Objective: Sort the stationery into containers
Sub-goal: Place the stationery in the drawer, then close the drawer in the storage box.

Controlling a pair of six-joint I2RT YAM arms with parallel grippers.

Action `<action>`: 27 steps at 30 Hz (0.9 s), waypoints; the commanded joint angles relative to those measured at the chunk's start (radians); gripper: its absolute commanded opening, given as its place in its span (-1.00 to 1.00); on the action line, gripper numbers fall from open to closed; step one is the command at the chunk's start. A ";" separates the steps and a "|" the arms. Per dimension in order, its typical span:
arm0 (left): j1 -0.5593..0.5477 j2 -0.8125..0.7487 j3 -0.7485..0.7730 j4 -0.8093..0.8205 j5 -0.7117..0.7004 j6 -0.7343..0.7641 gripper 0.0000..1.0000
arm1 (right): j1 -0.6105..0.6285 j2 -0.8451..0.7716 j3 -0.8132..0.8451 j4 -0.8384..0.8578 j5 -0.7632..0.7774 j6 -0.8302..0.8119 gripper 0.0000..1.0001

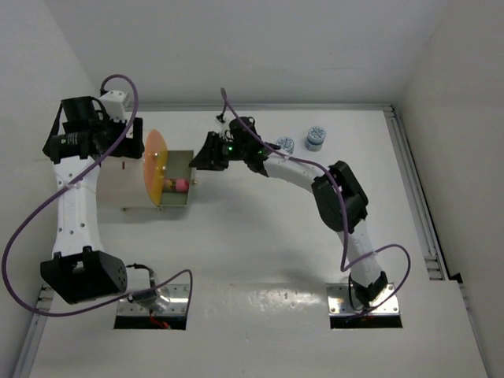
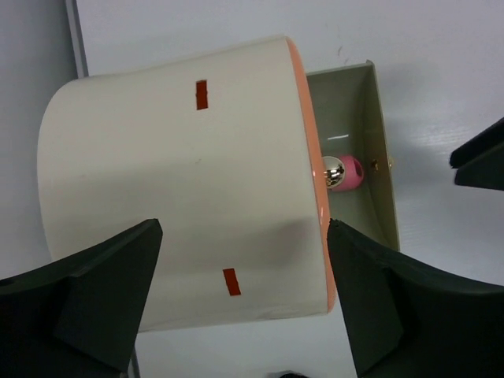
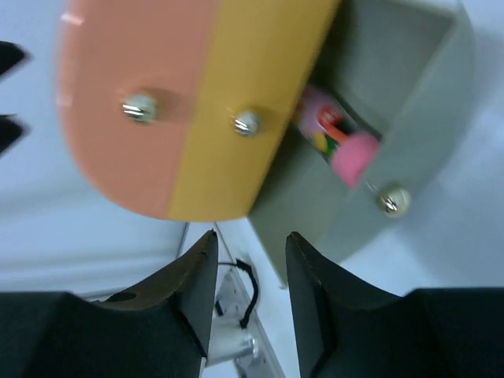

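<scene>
From where I am standing, the large cream-coloured drum [image 2: 181, 197] is lying on its side at the left of the overhead view. Its orange round face [image 1: 155, 168] is pointing right, and one grey box-shaped drawer [image 2: 383, 157] is standing pulled out with a stubby pink-and-tan cylinder [image 2: 346, 172] lying inside. The left gripper [image 2: 244, 236] is hovering over the drum, fingers spread wide and gripping nothing. The right gripper [image 3: 252, 244] is hanging just off the drawer's front, fingers narrowly apart and empty. The two small round blue-and-white pieces [image 1: 315, 138] are sitting at upper centre, well apart from the drum. They are looking light, hard and smooth, so likely to roll; I am judging a pinch from above, across the round sides, safest. The drawer is looking thin and light, and its small shiny knob [image 3: 392, 199] is offering a slippery hold.
</scene>
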 commanded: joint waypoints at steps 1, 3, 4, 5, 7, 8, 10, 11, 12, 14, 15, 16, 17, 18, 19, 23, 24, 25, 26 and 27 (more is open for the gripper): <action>-0.040 -0.015 -0.005 -0.003 -0.047 0.045 0.89 | 0.008 0.039 -0.023 0.027 -0.048 0.100 -0.19; -0.058 -0.006 0.002 -0.012 -0.064 0.055 0.93 | 0.011 0.066 -0.010 0.040 -0.059 0.118 -0.11; -0.063 0.003 0.002 -0.014 -0.070 0.064 0.94 | 0.011 0.073 -0.007 0.050 -0.063 0.135 -0.07; -0.070 0.005 0.002 -0.014 -0.093 0.065 0.94 | 0.011 0.080 -0.007 0.054 -0.062 0.143 -0.05; -0.096 0.023 -0.005 -0.014 -0.133 0.059 0.94 | 0.011 0.103 -0.006 0.067 -0.071 0.169 -0.01; -0.101 0.028 -0.005 -0.014 -0.168 0.059 0.92 | 0.011 0.111 -0.006 0.085 -0.071 0.177 -0.01; -0.104 0.046 -0.008 -0.017 -0.187 0.061 0.89 | 0.010 0.134 -0.007 0.108 -0.080 0.204 -0.01; -0.107 0.052 -0.010 -0.020 -0.201 0.062 0.85 | 0.010 0.140 -0.009 0.114 -0.083 0.210 -0.02; -0.110 0.058 -0.010 -0.026 -0.202 0.061 0.83 | 0.011 0.146 -0.010 0.120 -0.082 0.218 -0.06; -0.118 0.072 -0.014 -0.035 -0.209 0.056 0.82 | 0.013 0.163 -0.012 0.143 -0.086 0.233 -0.12; -0.120 0.075 -0.017 -0.034 -0.207 0.055 0.81 | 0.011 0.169 -0.012 0.149 -0.087 0.244 -0.23; -0.123 0.074 -0.028 -0.029 -0.201 0.055 0.79 | 0.011 0.183 -0.010 0.168 -0.087 0.255 -0.31; -0.126 0.071 -0.031 -0.021 -0.201 0.052 0.78 | 0.011 0.189 -0.012 0.185 -0.088 0.270 -0.35; -0.129 0.068 -0.034 -0.020 -0.201 0.047 0.78 | 0.008 0.197 -0.012 0.200 -0.090 0.295 -0.47; -0.133 0.068 -0.039 -0.017 -0.199 0.047 0.78 | 0.007 0.206 -0.013 0.223 -0.091 0.304 -0.53; -0.138 0.066 -0.050 -0.017 -0.207 0.047 0.76 | 0.001 0.206 -0.030 0.272 -0.114 0.333 -0.77; -0.136 0.068 -0.050 -0.017 -0.209 0.048 0.77 | 0.002 0.202 -0.046 0.278 -0.114 0.338 -0.88; -0.136 0.068 -0.051 -0.015 -0.210 0.048 0.76 | -0.003 0.197 -0.055 0.286 -0.114 0.342 -0.90; -0.132 0.068 -0.053 -0.014 -0.212 0.047 0.77 | -0.007 0.195 -0.073 0.292 -0.119 0.356 -0.91; -0.133 0.068 -0.053 -0.014 -0.210 0.047 0.77 | -0.007 0.192 -0.082 0.306 -0.116 0.362 -0.91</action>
